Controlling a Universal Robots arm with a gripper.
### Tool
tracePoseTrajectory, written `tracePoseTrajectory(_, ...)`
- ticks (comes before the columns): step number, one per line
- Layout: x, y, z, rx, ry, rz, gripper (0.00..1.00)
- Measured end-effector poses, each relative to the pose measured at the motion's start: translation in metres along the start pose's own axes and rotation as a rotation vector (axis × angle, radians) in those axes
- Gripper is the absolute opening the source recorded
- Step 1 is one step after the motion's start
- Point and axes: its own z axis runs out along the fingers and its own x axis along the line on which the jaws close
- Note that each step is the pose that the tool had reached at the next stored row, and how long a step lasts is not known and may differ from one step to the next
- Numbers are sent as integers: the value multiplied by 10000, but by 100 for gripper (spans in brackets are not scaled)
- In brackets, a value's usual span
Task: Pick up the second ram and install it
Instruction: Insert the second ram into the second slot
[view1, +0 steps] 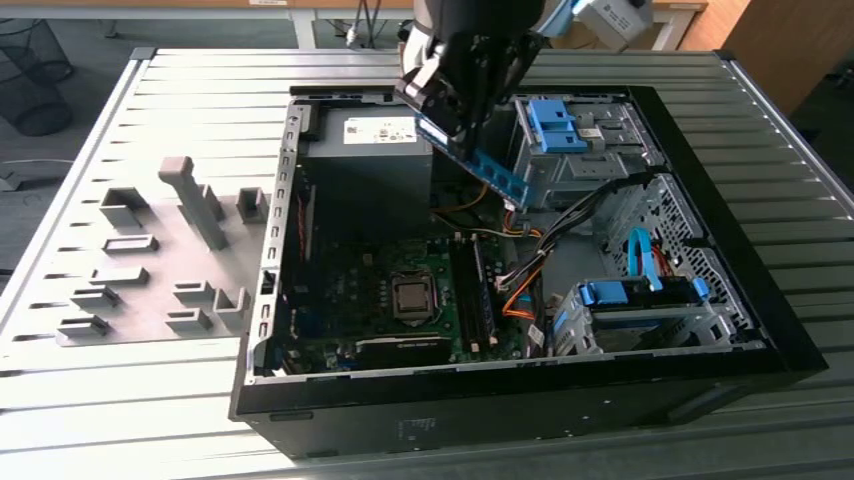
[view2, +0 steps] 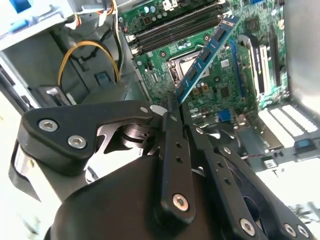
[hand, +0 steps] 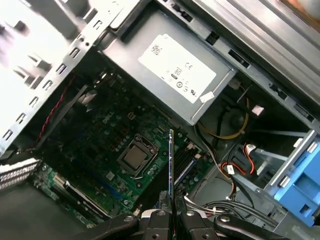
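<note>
Black multi-link gripper (view2: 172, 112) clamped narrow near the middle of the second ram (view2: 205, 57), a slim blue-green memory stick with a row of black chips, held in the air above the open black computer case (view1: 747, 330). Carried edge-down and slanted over the green motherboard (hand: 107, 155), apparently to line up with the long black memory slots (view2: 175, 27) beside the square metal processor socket (hand: 134, 157). Off to the exterior view's left, gray plastic holder blocks (view1: 147, 270) on the slatted metal table (view1: 200, 90).
</note>
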Motion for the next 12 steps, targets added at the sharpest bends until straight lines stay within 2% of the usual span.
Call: tracePoseTrajectory(12,1,-1,71,30,-26,2186,14)
